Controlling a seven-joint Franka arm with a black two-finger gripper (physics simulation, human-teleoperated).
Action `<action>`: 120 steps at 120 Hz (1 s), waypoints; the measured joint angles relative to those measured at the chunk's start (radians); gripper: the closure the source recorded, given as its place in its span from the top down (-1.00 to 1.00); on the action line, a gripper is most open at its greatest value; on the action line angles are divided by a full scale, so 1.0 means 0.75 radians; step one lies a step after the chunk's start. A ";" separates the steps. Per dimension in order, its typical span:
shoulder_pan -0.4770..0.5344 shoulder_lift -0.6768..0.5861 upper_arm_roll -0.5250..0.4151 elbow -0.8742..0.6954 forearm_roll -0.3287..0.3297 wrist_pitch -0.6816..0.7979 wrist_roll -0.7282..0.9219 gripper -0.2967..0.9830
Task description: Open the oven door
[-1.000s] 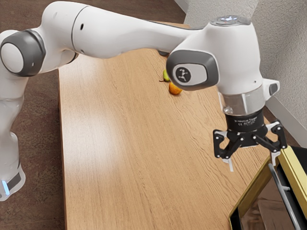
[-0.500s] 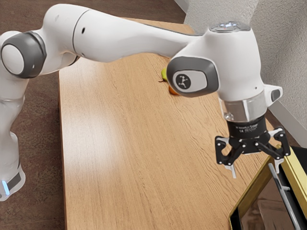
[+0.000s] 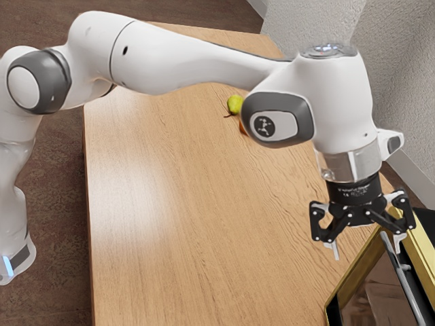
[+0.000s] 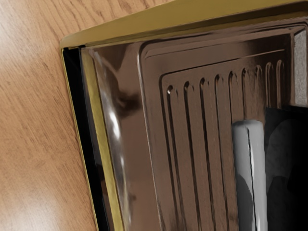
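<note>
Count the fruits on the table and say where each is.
2 visible: a green fruit in the exterior view's upper middle, and an orange fruit just below it, partly hidden by the arm. The arm may hide more.

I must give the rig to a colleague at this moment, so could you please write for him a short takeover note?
Gripper: open, nothing held; it hovers by the upper end of the oven handle. I cannot tell if a finger touches the bar.
Oven: gold-framed, on the table at the exterior view's lower right.
Aside: a green fruit lies farther back, away from the oven.
Done: the hand is near the handle. No grip on it; whether the door is at all ajar, I cannot tell.
Left: get hold of the handle or hook it, then open the door.
</note>
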 joint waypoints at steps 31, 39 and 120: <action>0.007 0.023 0.000 0.000 0.001 0.017 0.005 0.53; 0.012 0.030 0.000 0.000 0.001 0.019 0.006 0.53; -0.027 0.015 0.120 -0.061 -0.092 0.019 0.016 0.54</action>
